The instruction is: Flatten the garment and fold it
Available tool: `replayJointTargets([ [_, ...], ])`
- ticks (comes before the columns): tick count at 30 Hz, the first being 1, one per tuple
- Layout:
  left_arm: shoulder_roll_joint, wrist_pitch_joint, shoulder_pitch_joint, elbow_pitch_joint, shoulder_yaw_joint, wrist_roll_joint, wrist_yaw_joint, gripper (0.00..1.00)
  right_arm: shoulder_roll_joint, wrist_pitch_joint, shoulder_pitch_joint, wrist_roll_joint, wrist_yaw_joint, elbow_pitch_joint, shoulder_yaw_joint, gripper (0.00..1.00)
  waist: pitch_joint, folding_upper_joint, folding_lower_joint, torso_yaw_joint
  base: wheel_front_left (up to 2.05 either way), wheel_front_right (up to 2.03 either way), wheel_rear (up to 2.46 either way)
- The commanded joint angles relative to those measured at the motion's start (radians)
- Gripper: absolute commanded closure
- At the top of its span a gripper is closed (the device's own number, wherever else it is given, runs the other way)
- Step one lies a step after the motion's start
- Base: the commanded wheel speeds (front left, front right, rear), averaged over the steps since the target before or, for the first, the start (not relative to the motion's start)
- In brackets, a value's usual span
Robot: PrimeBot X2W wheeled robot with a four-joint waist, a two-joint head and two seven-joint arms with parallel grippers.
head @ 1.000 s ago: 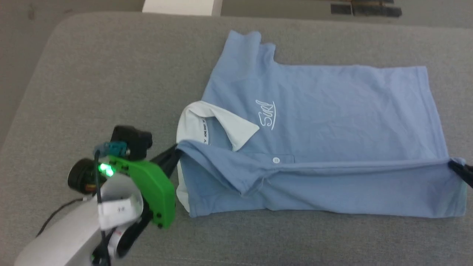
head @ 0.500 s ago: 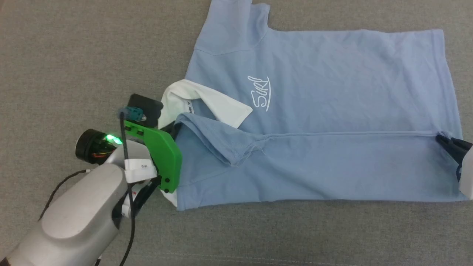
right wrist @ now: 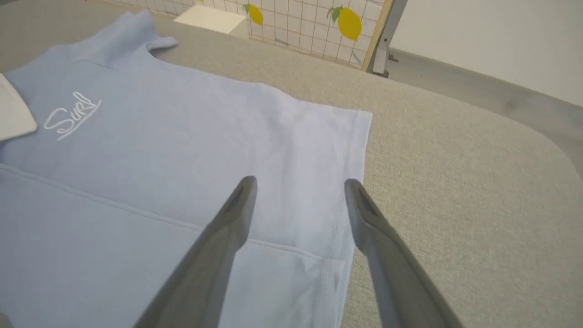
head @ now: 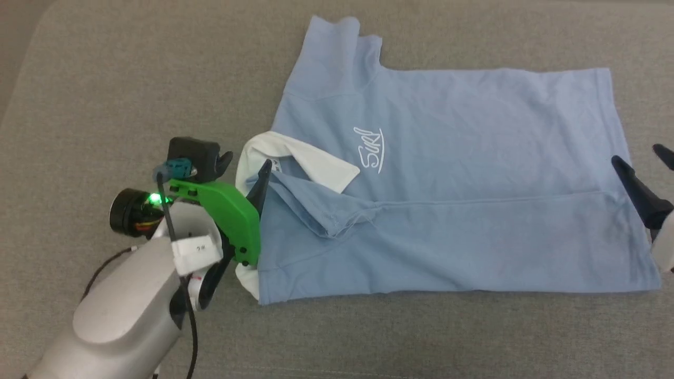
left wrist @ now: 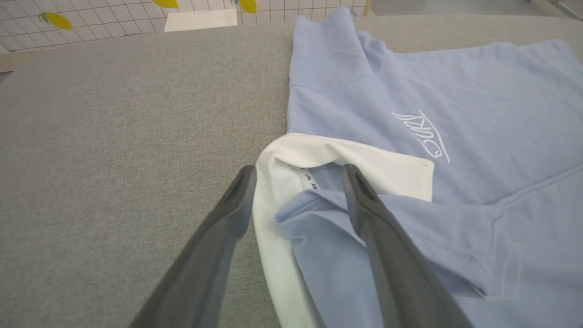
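Shirt (head: 447,158) flat on tabletop (head: 131,79), near half folded to midline. My left pincer (head: 247,162) is apart at collar, right pincer (head: 637,155) apart at hem, both empty. Next fold, I judge: grip corners evenly, keep crease straight.

L forearm shell (head: 121,321) silver-grey, smooth; wrist bracket (head: 231,216) bright green w/ dark screws; green LED (head: 154,199) lit; round black cam module (head: 126,213); teal connector (head: 176,169); black cable (head: 189,326); white tag (head: 197,250) w/ small print; L gripper (head: 246,164) & R gripper (head: 634,153) fingers long, dark grey, tapered.
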Motion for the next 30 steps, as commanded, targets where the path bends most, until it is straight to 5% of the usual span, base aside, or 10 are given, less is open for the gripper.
replayJointTargets([
  [1,-0.007,-0.023,0.029,-0.013,0.011,0.0,0.019,0.0,0.012,-0.037,0.033,-0.026,-0.002,-0.012,-0.014,0.0,-0.054,0.0,-0.0001,0.005,0.0,0.0,0.0],
  [9,0.01,-0.116,0.178,-0.112,0.033,0.013,0.129,0.0,0.155,-0.229,0.23,-0.179,-0.002,-0.08,-0.179,0.0,-0.128,0.0,-0.0001,0.003,0.0,0.0,0.0],
  [19,0.047,-0.002,0.336,-0.158,-0.093,0.03,0.189,0.0,0.367,-0.175,0.408,-0.357,-0.002,-0.175,-0.319,0.0,-0.155,0.0,-0.0001,-0.025,0.0,0.0,0.0],
  [30,0.04,0.075,0.341,-0.099,-0.102,0.029,0.276,0.0,0.428,-0.15,0.418,-0.37,-0.002,-0.249,-0.361,0.0,-0.094,0.0,-0.0001,-0.049,0.0,0.0,0.0],
])
